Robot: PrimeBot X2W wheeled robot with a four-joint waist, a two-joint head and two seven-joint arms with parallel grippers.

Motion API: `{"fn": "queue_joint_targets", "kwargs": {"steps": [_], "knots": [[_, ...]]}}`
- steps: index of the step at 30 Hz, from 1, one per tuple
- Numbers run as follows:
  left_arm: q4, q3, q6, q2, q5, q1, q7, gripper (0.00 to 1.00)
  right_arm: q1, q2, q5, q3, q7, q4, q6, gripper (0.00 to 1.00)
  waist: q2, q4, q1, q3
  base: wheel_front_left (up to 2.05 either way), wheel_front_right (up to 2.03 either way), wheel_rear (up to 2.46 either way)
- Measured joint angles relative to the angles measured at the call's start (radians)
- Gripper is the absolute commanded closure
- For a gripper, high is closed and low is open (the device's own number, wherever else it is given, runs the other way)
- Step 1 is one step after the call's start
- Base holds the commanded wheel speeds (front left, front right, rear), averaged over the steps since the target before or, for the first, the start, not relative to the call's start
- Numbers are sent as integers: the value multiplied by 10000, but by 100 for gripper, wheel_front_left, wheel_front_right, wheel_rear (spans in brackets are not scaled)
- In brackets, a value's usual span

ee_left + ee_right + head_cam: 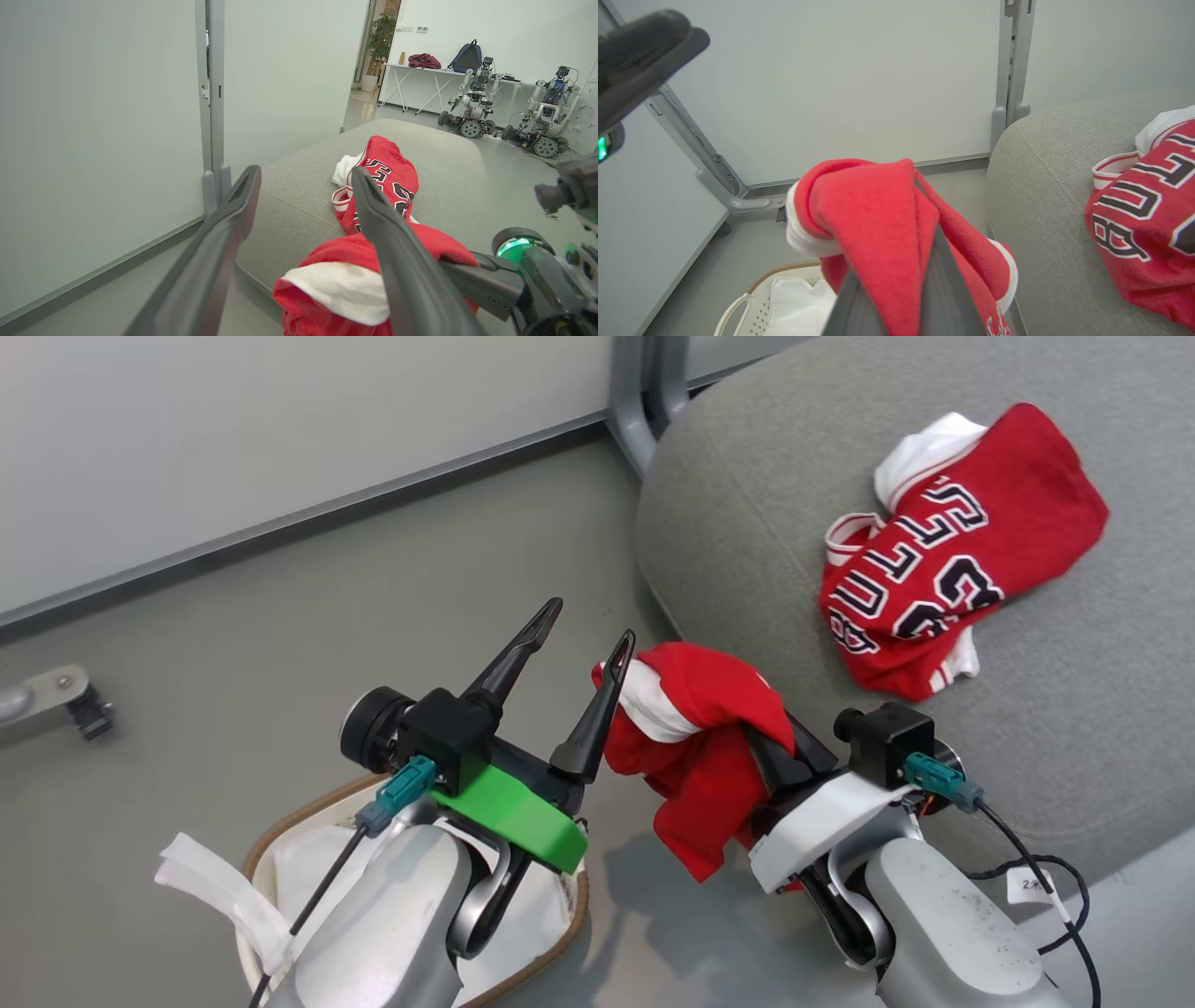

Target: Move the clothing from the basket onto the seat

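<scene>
Head view: left end effector [591, 622] is raised above the basket [308, 807], forearm rising from the lower left, and its two dark fingers [512, 658] are spread wide and point up and to the right. It is released and holds nothing. Its inner finger lies just beside the white stripe of the striped garment [709, 709]; whether they touch cannot be settled.

Right end effector [770, 747] reaches up from the lower right, fingers angled toward the left one. It is clenched on the striped garment, which drapes over the fingers and hides their tips. The cloth hangs in the air over the floor [280, 644], between the basket and the near edge of the seat [747, 523], resting on neither.

Jersey [952, 560], red with black white-edged lettering, lies crumpled on the seat, well apart from both end effectors.

Left wrist view confirms the spread fingers, with the striped garment at the base of the right-hand finger and the jersey beyond it on the seat.

Right wrist view shows the garment folded over the closed fingers, and below it the basket holding a white liner [798, 303].
</scene>
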Motion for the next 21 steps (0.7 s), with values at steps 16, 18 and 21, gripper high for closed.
{"fn": "queue_joint_targets", "kwargs": {"steps": [16,18,21], "knots": [[407,-832,-2,19,-224,-54,-2,0,688,8,-441,-1177,2,-731,0,100,0,-1880,0,566,0,0,0],[451,-890,-2,44,-249,-53,-2,0,533,-111,-525,-1104,2,-755,0,100,0,-1908,0,658,0,0,0],[523,-844,-2,186,-274,-37,-2,0,-183,-364,-635,-924,2,-759,0,100,0,-1910,0,784,0,0,0]]}}
